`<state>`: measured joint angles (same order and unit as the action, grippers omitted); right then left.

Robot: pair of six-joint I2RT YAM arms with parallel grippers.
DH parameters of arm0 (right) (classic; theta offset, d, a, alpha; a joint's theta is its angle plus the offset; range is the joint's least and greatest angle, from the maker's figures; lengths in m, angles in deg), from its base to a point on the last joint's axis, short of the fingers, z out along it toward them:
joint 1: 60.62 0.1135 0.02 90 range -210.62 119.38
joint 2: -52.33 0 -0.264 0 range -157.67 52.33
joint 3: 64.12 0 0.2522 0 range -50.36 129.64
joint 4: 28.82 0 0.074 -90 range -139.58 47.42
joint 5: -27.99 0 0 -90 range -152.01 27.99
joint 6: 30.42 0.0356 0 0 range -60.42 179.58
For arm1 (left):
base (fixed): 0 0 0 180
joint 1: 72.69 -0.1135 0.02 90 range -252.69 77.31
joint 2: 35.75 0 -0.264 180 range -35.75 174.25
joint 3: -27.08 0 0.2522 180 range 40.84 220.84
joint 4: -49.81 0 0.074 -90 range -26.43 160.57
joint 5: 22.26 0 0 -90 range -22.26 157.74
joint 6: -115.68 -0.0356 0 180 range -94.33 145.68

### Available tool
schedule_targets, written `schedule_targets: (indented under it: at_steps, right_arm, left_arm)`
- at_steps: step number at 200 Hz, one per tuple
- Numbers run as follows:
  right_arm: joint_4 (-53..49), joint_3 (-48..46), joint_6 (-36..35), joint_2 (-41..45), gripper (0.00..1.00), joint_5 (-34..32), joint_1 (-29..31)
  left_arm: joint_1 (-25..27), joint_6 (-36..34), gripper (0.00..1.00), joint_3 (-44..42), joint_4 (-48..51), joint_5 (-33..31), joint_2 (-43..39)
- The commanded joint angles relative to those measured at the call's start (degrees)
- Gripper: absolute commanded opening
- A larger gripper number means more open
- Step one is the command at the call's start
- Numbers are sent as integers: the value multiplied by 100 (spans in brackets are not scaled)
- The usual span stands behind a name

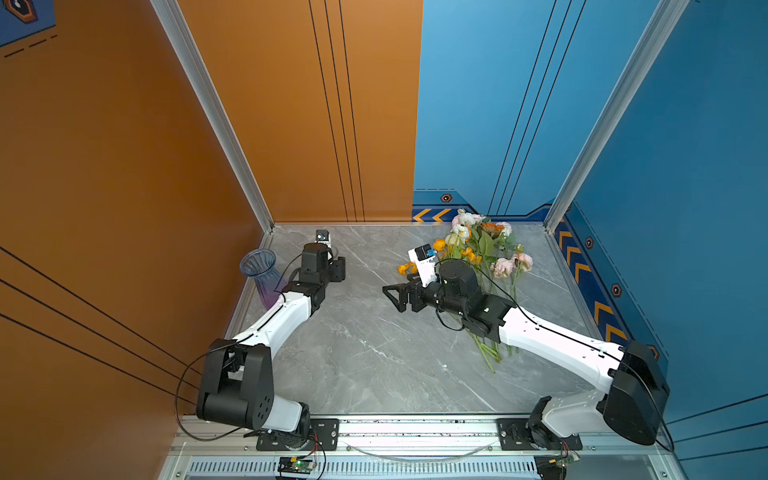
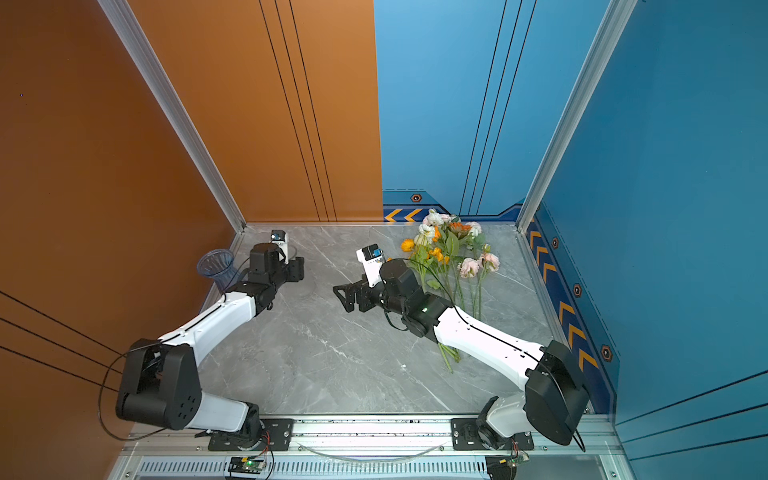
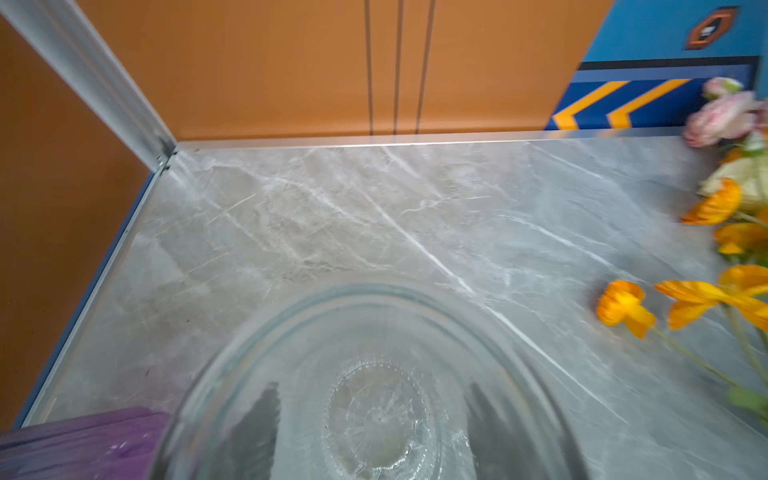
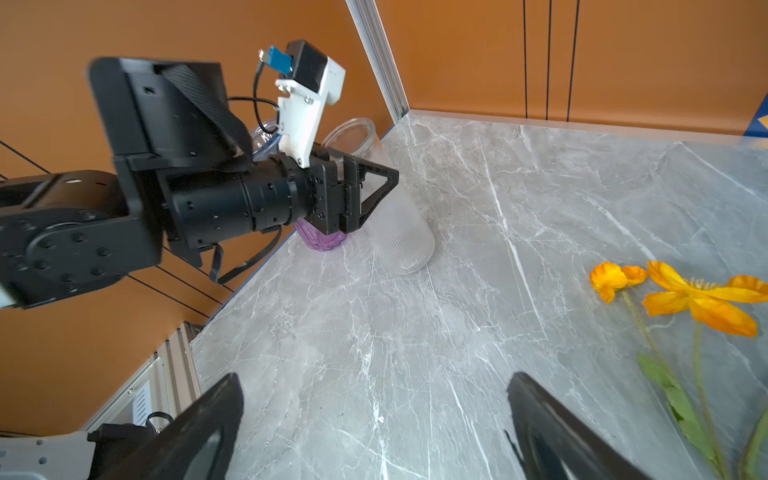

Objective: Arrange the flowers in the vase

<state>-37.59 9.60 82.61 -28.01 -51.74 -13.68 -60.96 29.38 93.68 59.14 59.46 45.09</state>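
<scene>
We find the left end effector [image 4: 376, 187] clamped on the clear vase [image 4: 399, 232]. Well apart from it, the right end effector [image 4: 374, 386] stands wide open, empty.

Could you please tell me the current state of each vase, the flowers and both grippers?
clear vase: lifted off the table, empty, gripped by the left gripper.
purple vase: upright, empty.
flowers: lying flat on the table, none in a vase.
left gripper: shut on the clear vase.
right gripper: open, empty, above the table.
</scene>
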Motion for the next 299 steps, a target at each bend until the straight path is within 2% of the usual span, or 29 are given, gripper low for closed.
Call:
schedule_targets:
  at_steps: [1,60,83,114,140,171,257,275,299]
  right_arm:
    - [-123,-290,35,355,100,-181,-143]
    - [-638,-1056,52,1101,100,-369,-633]
    - [-772,-1518,139,1585,100,-385,-1046]
    - [-1056,-1953,141,2113,100,-385,-1297]
    - [-1151,-2174,150,2379,100,-423,-1385]
    - [-1151,-2200,176,2361,100,-381,-1411]
    - [-1117,-2203,229,2268,100,-363,-1407]
    - [-1084,-2200,233,2233,100,-356,-1407]
    - [-1063,-2178,237,2177,100,-331,-1409]
  left_arm:
    - [503,-292,43,50,-391,188,-521]
    - [1959,-391,42,52,-129,728,-619]
    - [2513,-518,41,46,-6,828,-593]
    - [3001,-442,40,26,4,807,-521]
    - [3323,-648,41,-56,-37,683,-412]
    - [3441,-707,40,-172,-231,581,-236]
    - [3391,-772,42,-537,-329,879,-305]
    - [3354,-741,47,-560,-202,974,-331]
    - [3324,-773,62,-646,-153,1234,-414]
